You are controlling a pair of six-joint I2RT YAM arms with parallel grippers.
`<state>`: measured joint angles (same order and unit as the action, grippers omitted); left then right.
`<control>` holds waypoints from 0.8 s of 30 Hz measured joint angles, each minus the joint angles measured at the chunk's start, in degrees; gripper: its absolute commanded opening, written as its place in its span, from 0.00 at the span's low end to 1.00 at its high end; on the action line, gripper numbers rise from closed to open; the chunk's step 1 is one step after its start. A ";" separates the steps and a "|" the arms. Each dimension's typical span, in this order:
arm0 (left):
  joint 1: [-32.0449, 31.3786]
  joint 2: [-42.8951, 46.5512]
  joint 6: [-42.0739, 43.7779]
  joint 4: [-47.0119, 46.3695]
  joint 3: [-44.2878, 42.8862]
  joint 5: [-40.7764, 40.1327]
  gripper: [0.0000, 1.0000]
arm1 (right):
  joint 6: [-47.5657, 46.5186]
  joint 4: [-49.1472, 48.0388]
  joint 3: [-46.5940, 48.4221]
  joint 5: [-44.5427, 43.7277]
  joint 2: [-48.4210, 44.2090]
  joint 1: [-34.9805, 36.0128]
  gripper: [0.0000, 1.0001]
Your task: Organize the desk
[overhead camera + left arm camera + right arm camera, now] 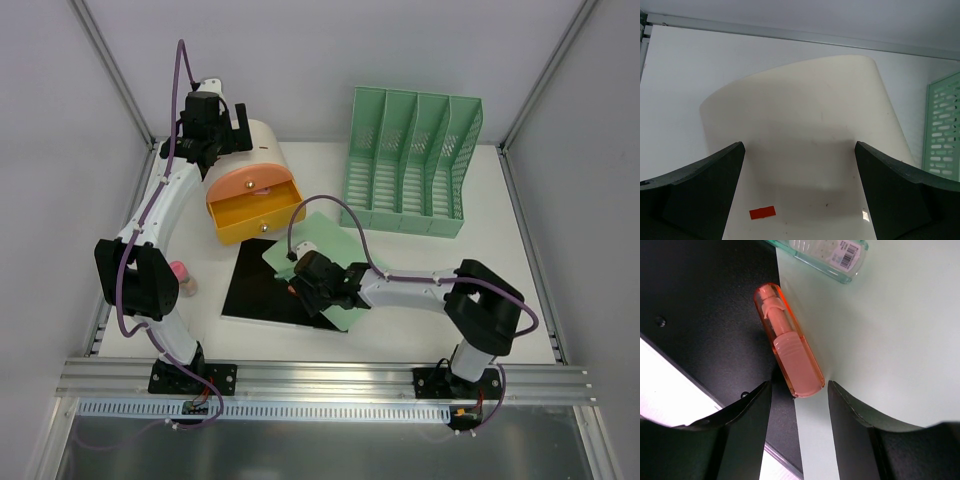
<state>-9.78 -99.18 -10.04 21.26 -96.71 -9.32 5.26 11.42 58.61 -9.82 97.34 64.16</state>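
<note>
Orange see-through plastic is what I have under the right pincer (800, 386): a marker (787, 355) lying along the seam where the black sheet (700, 315) meets the pale green sheet (880, 340). The jaws are released, one finger on each side of the marker's near end, with a sliver of gap on both sides as far as I can make out. A clear case (832, 252) with a barcode label lies at the far edge of that view.

On my overhead view the white desk (519, 351) spans the floor between the grey walls, with the rail along its near edge. It carries both sheets near the middle, a green file rack (410, 165) at the back right and a cream and orange drawer box (250, 190) at the back left. The left pincer (800, 145) is spread wide with nothing in it, facing the box's curved cream top.
</note>
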 measured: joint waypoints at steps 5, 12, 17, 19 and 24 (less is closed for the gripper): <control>0.00 0.00 0.00 0.02 0.00 0.00 0.95 | -0.33 0.33 0.33 -0.48 1.25 0.13 0.52; 0.00 0.00 0.00 0.02 0.00 0.00 0.95 | -1.16 1.29 2.49 -1.53 2.71 0.63 0.49; 0.00 0.00 0.00 0.02 0.00 0.00 0.95 | -1.60 1.38 2.78 -1.79 3.13 1.05 0.35; 0.00 0.00 0.00 0.00 0.00 0.00 0.95 | -1.70 1.44 2.84 -1.84 3.23 1.11 0.27; 0.00 0.00 0.00 0.02 0.00 0.00 0.95 | -1.70 2.08 3.13 -1.97 3.30 1.42 0.18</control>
<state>-9.78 -99.18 -10.04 21.28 -96.71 -9.32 3.55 13.50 61.73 -11.79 100.64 65.58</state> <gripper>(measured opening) 0.946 0.317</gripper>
